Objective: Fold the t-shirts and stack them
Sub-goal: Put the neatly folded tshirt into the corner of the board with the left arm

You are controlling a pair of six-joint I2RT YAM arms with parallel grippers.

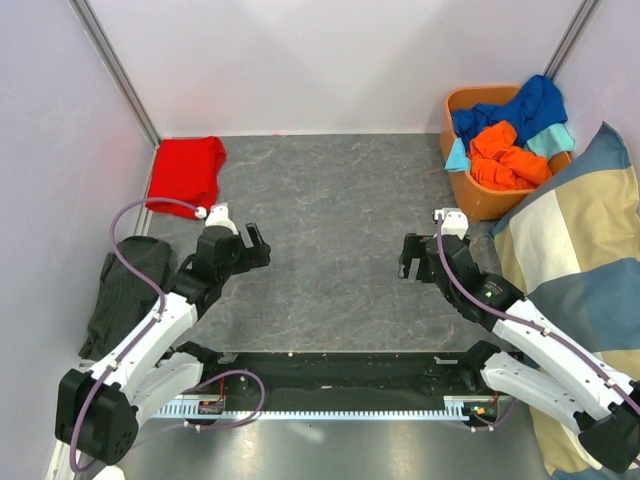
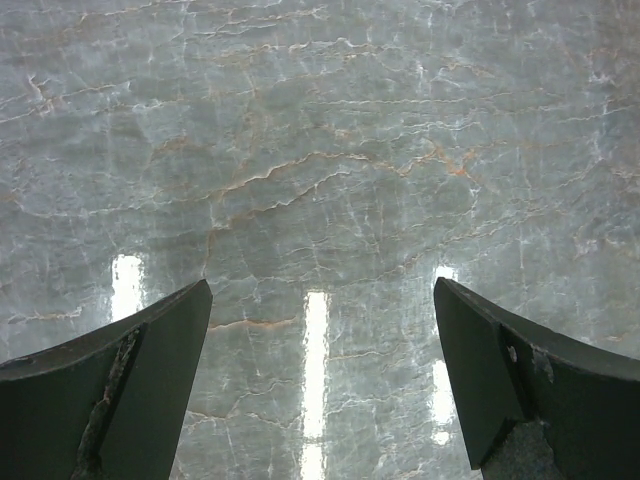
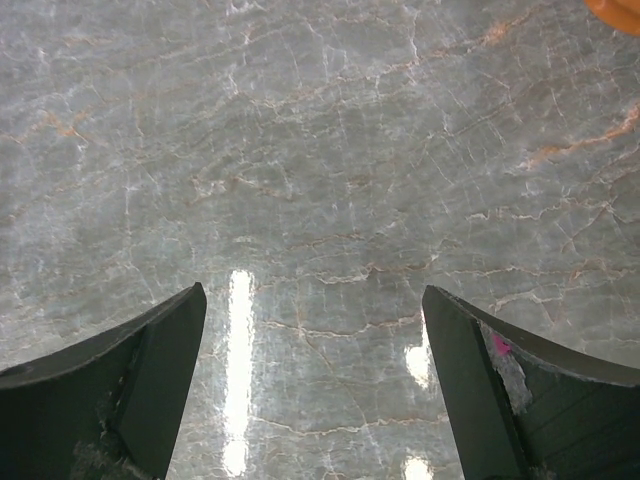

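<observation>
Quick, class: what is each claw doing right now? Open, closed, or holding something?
Left claw: open, holding nothing.
Right claw: open, holding nothing.

My worktop [image 1: 330, 200] is grey, veined white and rust like marble. At its far left corner: a solid red t-shirt [image 1: 186, 172]. At the far right, an orange-brown basket [image 1: 472, 198] shows an orange t-shirt [image 1: 505, 160], a royal blue t-shirt [image 1: 515, 110] and a light teal t-shirt [image 1: 555, 138]. The cushion [image 1: 570, 240] is checked blue and beige.
</observation>
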